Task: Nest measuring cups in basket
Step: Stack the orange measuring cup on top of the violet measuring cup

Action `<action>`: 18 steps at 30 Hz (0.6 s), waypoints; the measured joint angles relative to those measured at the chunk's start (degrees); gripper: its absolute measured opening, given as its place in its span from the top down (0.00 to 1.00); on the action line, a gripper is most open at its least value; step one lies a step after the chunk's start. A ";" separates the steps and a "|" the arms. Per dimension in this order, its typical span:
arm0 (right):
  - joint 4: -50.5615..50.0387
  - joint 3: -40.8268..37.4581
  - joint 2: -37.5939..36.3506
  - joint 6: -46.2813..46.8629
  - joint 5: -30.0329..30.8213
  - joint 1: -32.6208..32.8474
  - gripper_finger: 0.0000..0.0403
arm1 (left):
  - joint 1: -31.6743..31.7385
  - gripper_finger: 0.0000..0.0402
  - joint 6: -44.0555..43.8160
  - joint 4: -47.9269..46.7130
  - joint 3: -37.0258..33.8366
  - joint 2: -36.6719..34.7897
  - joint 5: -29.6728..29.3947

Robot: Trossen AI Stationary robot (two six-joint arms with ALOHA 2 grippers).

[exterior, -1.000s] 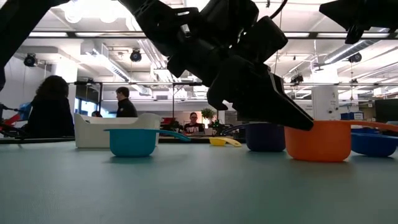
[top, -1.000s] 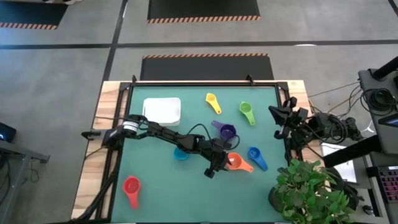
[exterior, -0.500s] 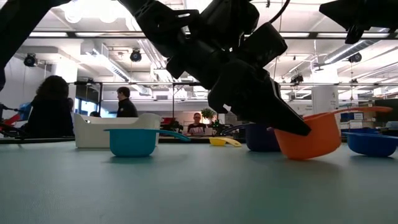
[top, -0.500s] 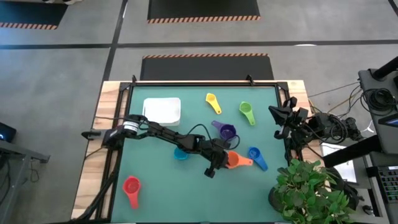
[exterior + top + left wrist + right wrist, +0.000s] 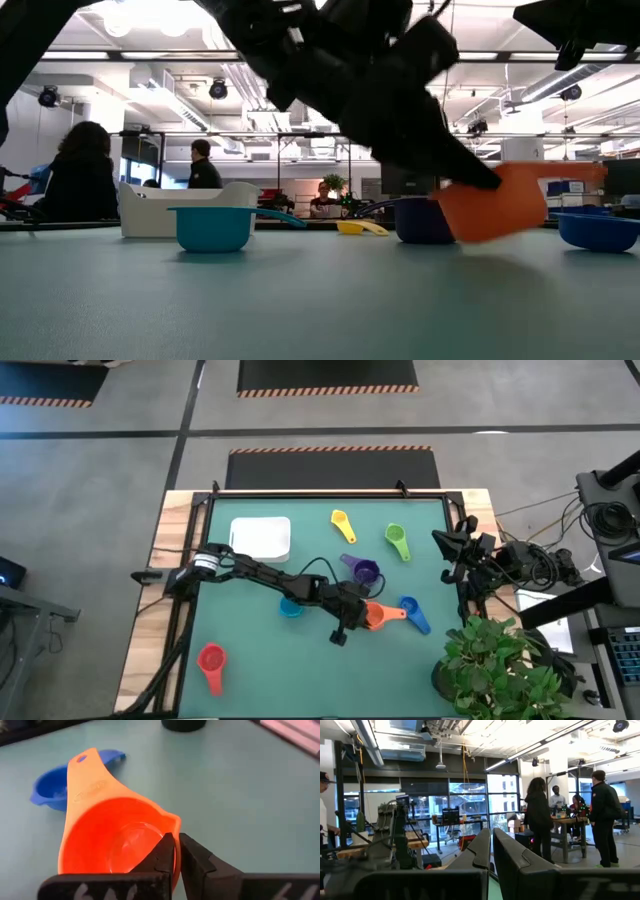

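Left claw [image 5: 352, 622] at centre of high frame, clamped on rim of orange cup [image 5: 376, 616], cup tilted, lifted off bench [image 5: 250, 670]. Dark blue cup [image 5: 409, 606] just right of it. Basket [image 5: 261, 538] upper left. Right claw [image 5: 447, 553] parked at right bench edge, closed, empty.

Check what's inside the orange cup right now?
Nothing loose lies in the orange cup: its bowl is bare. One finger of the left pincer reaches inside, pinching the rim. The floor beneath that finger is covered.
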 joint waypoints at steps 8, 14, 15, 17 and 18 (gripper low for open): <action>0.01 -0.07 0.00 0.00 0.00 0.00 0.98 | 0.71 1.00 -3.76 -0.37 0.00 -5.92 -3.69; -0.01 -0.07 0.00 0.00 -0.01 0.00 0.98 | 1.03 1.00 -8.45 -3.61 0.00 -8.19 -28.35; -0.07 -0.07 0.00 0.00 -0.03 0.00 0.98 | 1.23 1.00 -10.48 -4.13 0.00 -8.17 -31.69; -0.03 -0.07 0.00 0.06 0.00 0.00 0.98 | 1.73 1.00 -13.93 -4.57 0.00 -7.78 -34.08; -0.05 -0.07 0.00 0.20 -0.02 0.00 0.98 | 1.95 1.00 -15.33 -4.39 0.00 -7.61 -34.15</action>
